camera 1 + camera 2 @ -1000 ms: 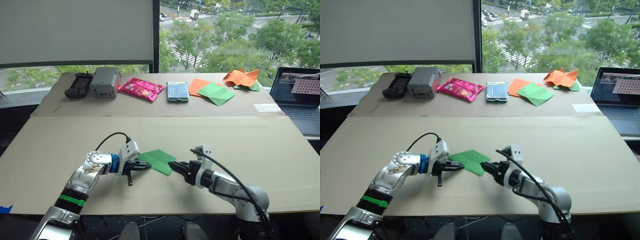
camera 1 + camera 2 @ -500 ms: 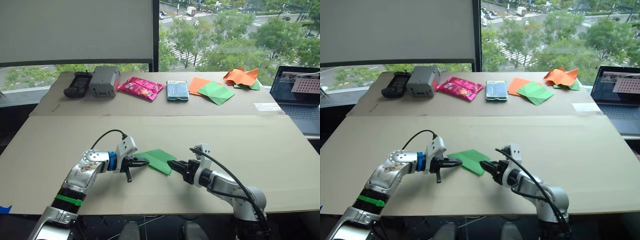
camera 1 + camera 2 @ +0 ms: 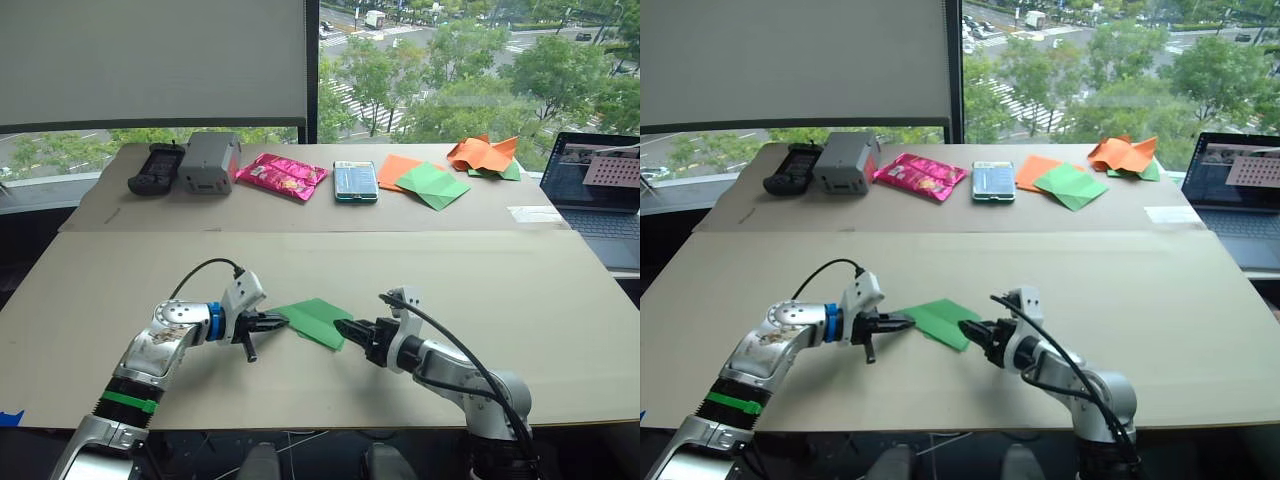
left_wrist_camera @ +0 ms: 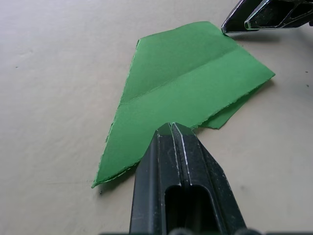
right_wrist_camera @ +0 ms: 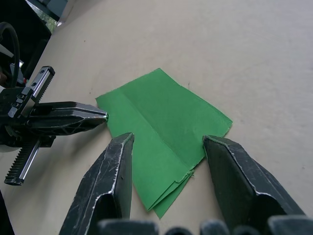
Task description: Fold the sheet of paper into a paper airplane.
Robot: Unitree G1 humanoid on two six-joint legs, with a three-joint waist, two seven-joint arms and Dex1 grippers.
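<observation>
The left gripper (image 3: 278, 321) has been drawn back a little toward the robot's left within the last second. A second ago its tip lay over the near-left edge of the paper airplane (image 3: 318, 321); now it is seen at the very corner of it, touching or just beside. The right gripper (image 3: 343, 328) has been kept almost where it was, at the near-right side of the paper. From this it is judged that a crease was pressed and the left arm is being pulled away, so that the next fold can be prepared.

In the left wrist view the fingers (image 4: 172, 142) of the left gripper are seen pressed together, with nothing between them; the tip rests at the torn near edge of the folded paper. In the right wrist view the fingers (image 5: 115, 171) of the right gripper are held partly apart, one on each side of the near end of the paper, and nothing is clamped. Whether they touch the board cannot be told.

The green paper lies flat on the cardboard table (image 3: 500, 280), between the two grippers, as a layered wedge with one long crease.

Farther away, spare green and orange sheets (image 3: 425, 182) are laid at the far edge.
</observation>
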